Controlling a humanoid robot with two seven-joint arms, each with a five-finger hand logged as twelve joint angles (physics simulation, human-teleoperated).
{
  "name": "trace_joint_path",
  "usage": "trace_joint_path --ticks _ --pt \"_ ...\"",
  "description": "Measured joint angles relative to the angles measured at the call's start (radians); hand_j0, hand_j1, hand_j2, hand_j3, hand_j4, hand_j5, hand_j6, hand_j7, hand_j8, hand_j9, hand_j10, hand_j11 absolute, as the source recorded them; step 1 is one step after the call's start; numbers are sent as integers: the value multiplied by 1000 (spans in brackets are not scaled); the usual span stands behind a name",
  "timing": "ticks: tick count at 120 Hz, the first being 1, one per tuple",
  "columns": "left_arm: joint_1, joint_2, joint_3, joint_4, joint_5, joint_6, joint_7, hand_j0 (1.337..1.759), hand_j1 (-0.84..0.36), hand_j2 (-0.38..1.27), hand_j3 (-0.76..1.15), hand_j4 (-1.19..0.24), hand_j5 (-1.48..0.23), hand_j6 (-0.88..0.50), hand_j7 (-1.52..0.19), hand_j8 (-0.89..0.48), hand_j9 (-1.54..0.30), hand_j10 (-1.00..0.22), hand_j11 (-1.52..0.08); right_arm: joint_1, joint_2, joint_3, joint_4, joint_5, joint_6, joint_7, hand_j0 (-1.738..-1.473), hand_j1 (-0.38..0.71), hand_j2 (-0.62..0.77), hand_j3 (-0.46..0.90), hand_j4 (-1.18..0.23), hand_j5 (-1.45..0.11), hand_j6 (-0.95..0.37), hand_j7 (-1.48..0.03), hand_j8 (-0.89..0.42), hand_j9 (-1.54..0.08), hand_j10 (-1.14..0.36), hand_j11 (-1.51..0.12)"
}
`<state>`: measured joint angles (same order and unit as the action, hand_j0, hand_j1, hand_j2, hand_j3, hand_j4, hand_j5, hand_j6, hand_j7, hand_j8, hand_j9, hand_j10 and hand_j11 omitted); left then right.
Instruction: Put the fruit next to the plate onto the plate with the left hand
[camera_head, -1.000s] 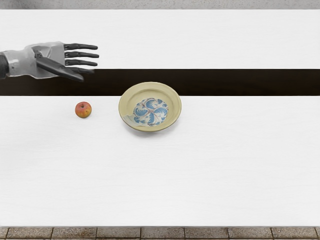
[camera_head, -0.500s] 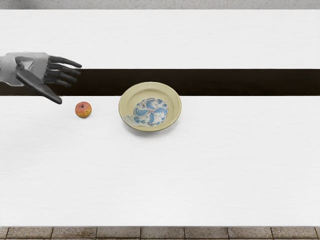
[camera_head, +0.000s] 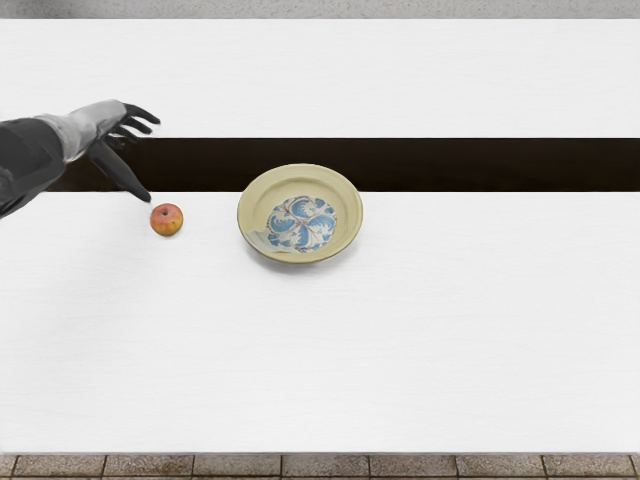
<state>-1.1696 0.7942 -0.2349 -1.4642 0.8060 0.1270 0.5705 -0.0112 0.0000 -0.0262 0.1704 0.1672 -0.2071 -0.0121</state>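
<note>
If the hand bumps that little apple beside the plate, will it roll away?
Probably: the apple looks round and rests free on the smooth table, so a nudge may roll it. It looks firm, so the left hand could likely grip it.

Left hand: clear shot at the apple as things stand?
Probably yes. The left hand is open just up and left of the apple, thumb tip close to it, with nothing between them. The plate sits apart on the apple's other side, out of the way.
</note>
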Motion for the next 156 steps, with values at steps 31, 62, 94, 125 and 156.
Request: trace_joint_path --ticks 31,62,94,125,156 --pt "-249 -182 404 10 -29 188 37 1658 54 53 0 -252 -323 -253 -323 -252 -322 -251 -322 3 0 1 0 0 0 0 -1658 -305 -7 0 -37 -47 -37 -47 -37 -47 -37 -47" --pt "-280 -281 670 58 -131 342 40 1658 53 52 0 -251 -323 -251 -323 -251 -323 -250 -322 4 0 2 -1 0 0 0 -1658 -305 -7 0 -37 -47 -37 -47 -37 -47 -37 -47" --pt "-268 -345 693 163 -169 362 40 1658 51 52 0 -251 -324 -252 -324 -252 -324 -251 -324 1 0 -1 -1 0 -1 0 -1658 -305 -7 0 -37 -47 -37 -47 -37 -47 -37 -47" --pt "-239 -407 696 244 -196 379 40 1658 -4 61 0 -297 -385 -298 -385 -298 -385 -297 -384 1 0 0 -2 0 -1 0 -1658 -305 -7 0 -37 -47 -37 -47 -37 -47 -37 -47" --pt "-217 -428 697 274 -201 396 40 1658 -56 70 0 -340 -441 -341 -441 -341 -440 -340 -440 3 0 0 -2 0 -1 0 -1658 -305 -7 0 -37 -47 -37 -47 -37 -47 -37 -47"
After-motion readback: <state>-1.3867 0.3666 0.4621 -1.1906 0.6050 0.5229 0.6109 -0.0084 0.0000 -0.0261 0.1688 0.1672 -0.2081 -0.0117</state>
